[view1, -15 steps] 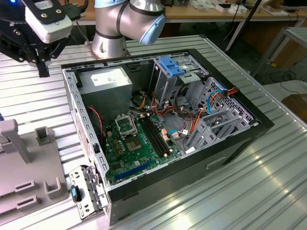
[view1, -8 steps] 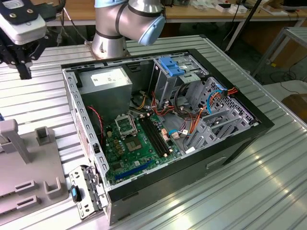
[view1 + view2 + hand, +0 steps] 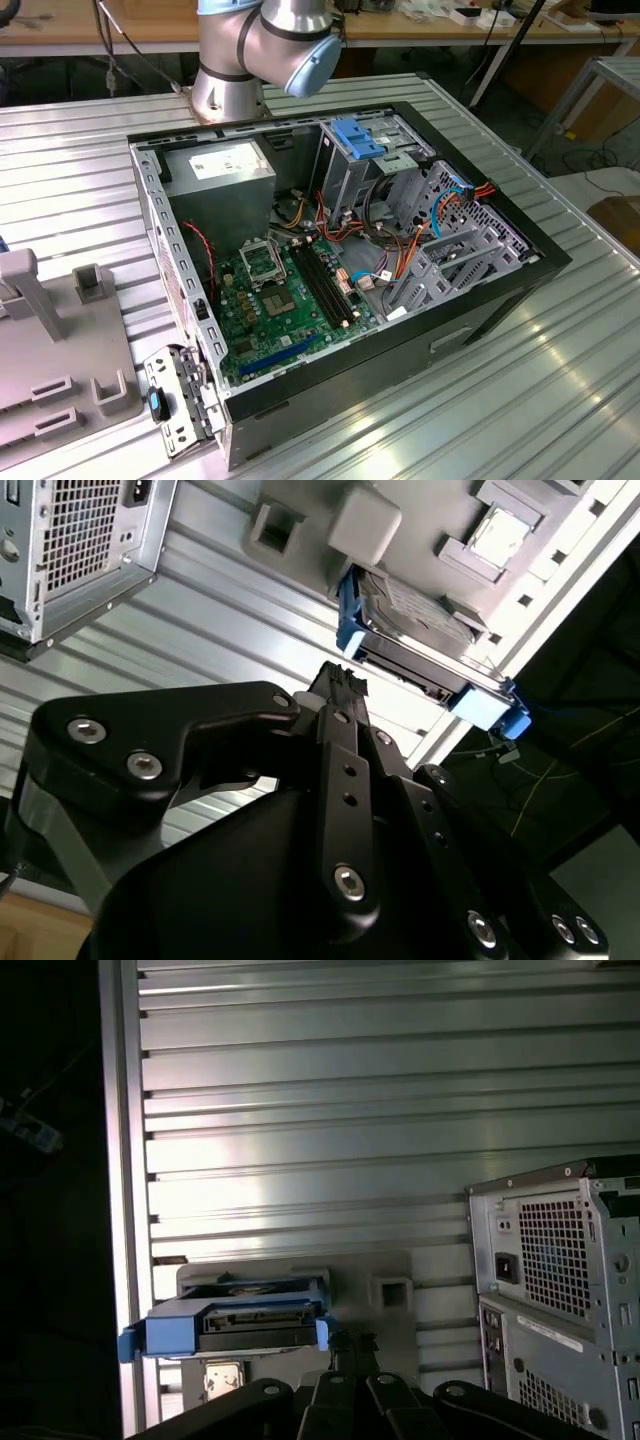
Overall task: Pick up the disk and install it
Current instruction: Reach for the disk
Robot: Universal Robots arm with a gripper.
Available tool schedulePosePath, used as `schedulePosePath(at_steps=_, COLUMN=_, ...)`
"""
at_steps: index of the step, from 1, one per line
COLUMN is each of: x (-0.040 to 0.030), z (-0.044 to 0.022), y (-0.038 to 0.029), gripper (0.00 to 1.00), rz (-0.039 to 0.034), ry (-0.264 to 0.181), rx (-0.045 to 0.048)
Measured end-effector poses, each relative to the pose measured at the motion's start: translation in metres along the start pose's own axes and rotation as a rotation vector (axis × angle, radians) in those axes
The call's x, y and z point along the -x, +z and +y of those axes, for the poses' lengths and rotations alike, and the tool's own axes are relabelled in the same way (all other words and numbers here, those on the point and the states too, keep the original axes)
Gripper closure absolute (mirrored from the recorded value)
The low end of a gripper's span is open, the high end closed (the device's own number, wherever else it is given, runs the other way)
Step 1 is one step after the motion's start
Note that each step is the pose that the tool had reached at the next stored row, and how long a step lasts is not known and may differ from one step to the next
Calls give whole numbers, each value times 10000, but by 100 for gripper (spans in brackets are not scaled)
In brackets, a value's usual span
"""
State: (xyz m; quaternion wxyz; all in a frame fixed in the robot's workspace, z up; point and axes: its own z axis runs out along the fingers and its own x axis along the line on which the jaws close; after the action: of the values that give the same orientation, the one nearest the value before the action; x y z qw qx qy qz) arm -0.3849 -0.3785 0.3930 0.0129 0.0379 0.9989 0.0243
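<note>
In the exterior view, the computer case point(image 3: 330, 385) lies open on the ribbed metal table point(image 3: 540, 400). A blue bracket point(image 3: 357, 138) sits on top of the grey drive cage point(image 3: 345, 185) inside the case. The robot arm point(image 3: 262, 50) stands at the far side of the case. A grey holder point(image 3: 50, 350) lies on the table at the exterior view's left. There is a wide bare strip of table on the exterior view's right, running out to the table's edge.

In the second wrist view, the black gripper point(image 3: 338, 675) has its tips pinched together with nothing between them. The disk point(image 3: 420, 610) stands upright in the grey holder point(image 3: 365, 525), with its blue frame around it. The tips are just beside one blue corner of the disk. They do not touch it. The disk's long side runs crosswise to the edge of the table. Bare ribbed table lies between the holder and the back of the case point(image 3: 80, 550).

In the first wrist view, the disk point(image 3: 235, 1318) rests in the holder point(image 3: 390, 1290), close to the table's edge point(image 3: 125, 1210), and past that edge it is dark. The gripper point(image 3: 352, 1342) tips are just beside the disk's blue end. The case point(image 3: 560, 1280) stands well apart from the disk. A big bare stretch of table point(image 3: 350, 1110) lies open beyond the holder.
</note>
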Motion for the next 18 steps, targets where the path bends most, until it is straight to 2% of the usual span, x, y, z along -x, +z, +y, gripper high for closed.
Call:
schedulePosePath(at_steps=1, x=-36, z=-3, y=-1, gripper=89, rz=0, ry=0, rx=1)
schedulePosePath(at_steps=3, x=-149, z=-11, y=-4, gripper=89, rz=-1, ry=0, rx=3)
schedulePosePath(at_steps=15, x=-668, z=-50, y=-18, gripper=89, rz=0, ry=0, rx=13)
schedulePosePath(at_steps=17, x=-725, z=-55, y=-20, gripper=89, rz=1, ry=1, rx=13)
schedulePosePath(at_steps=18, x=-732, z=-55, y=-20, gripper=89, rz=1, ry=1, rx=13)
